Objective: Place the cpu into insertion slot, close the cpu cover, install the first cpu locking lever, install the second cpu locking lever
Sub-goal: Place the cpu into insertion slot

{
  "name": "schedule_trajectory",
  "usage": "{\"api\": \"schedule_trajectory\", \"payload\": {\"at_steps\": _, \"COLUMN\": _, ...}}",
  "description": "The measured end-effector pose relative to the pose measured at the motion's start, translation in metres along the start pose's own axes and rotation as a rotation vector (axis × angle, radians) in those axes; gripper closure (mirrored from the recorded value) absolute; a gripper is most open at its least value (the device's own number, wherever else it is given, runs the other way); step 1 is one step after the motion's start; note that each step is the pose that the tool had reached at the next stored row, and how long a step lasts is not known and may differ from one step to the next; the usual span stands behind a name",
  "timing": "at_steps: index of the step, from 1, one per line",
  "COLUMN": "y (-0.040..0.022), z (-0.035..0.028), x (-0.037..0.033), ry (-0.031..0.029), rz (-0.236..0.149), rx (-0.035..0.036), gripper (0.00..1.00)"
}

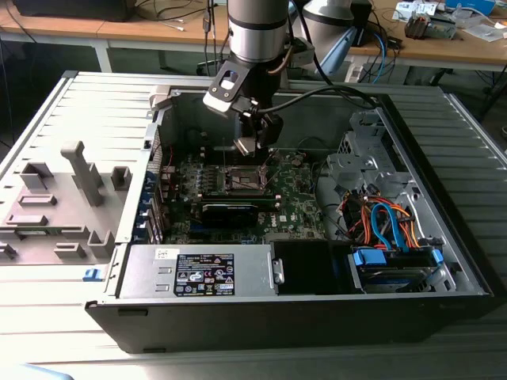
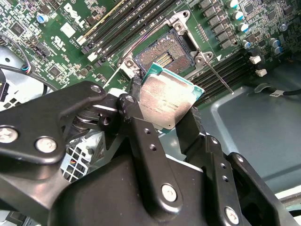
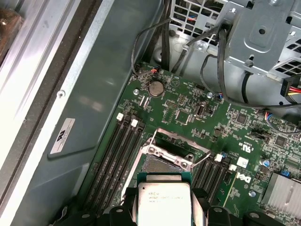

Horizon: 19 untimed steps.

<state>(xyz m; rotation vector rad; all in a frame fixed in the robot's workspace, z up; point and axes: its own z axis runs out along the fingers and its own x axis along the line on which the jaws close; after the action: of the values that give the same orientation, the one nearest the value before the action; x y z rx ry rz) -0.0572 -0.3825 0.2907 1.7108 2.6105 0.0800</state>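
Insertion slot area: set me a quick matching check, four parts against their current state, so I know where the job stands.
Parts:
1. cpu
2. insertion slot
3. cpu cover
4. locking lever

States:
A. bare, brownish contact field exposed
B. thin metal rod, unlatched, angled away from the socket
C. clamped in the gripper, tilted, above the socket
D. swung up, not lying over the socket

Pairs: 1-C, 2-A, 3-D, 4-B.
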Motion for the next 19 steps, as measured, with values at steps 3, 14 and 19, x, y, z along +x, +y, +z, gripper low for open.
{"api": "schedule_trajectory", "payload": {"at_steps": 3, "y": 0.0, "z": 0.0, "x": 0.0, "ry": -0.0002, "rz": 0.003, "rx": 0.0, "gripper": 0.45}}
{"api": "schedule_trajectory", "payload": {"at_steps": 14, "y": 0.0, "z": 0.0001, "x": 0.0, "ry": -0.0016, "rz": 0.03, "rx": -0.0004, "gripper": 0.45}}
{"api": "schedule_trajectory", "payload": {"at_steps": 19, "y": 0.0, "z": 0.0003, "x": 0.0, "ry": -0.0027, "rz": 0.049, "rx": -0.0004, "gripper": 0.45}}
